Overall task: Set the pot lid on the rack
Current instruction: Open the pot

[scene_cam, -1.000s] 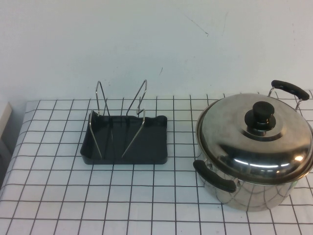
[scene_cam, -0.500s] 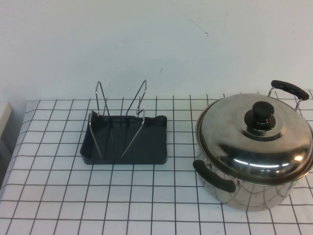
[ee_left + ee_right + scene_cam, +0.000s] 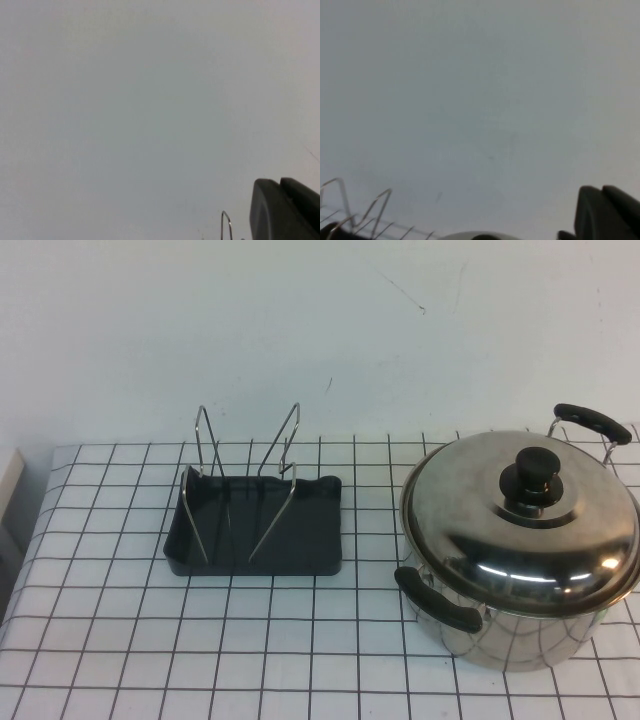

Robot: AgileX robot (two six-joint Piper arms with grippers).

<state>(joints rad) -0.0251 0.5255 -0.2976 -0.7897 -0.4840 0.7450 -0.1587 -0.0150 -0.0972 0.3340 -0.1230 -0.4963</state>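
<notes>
The pot lid point(image 3: 500, 530), domed shiny steel with a black knob point(image 3: 536, 478), sits on the steel pot point(image 3: 520, 640) at the right of the table. The rack point(image 3: 300, 530), a dark grey tray with upright silver wire loops point(image 3: 280, 445), stands left of the pot and holds nothing. Neither gripper shows in the high view. My left gripper point(image 3: 279, 182) faces the wall, fingertips together, with one wire loop point(image 3: 226, 225) at the frame edge. My right gripper point(image 3: 601, 189) also faces the wall, fingertips together, with the rack's loops point(image 3: 340, 200) far off.
The table has a white cloth with a black grid point(image 3: 120, 640). A white wall point(image 3: 300, 330) rises behind it. The pot has two black handles, one at the front point(image 3: 438, 600) and one at the back point(image 3: 592, 423). A pale object point(image 3: 8, 480) stands at the far left edge.
</notes>
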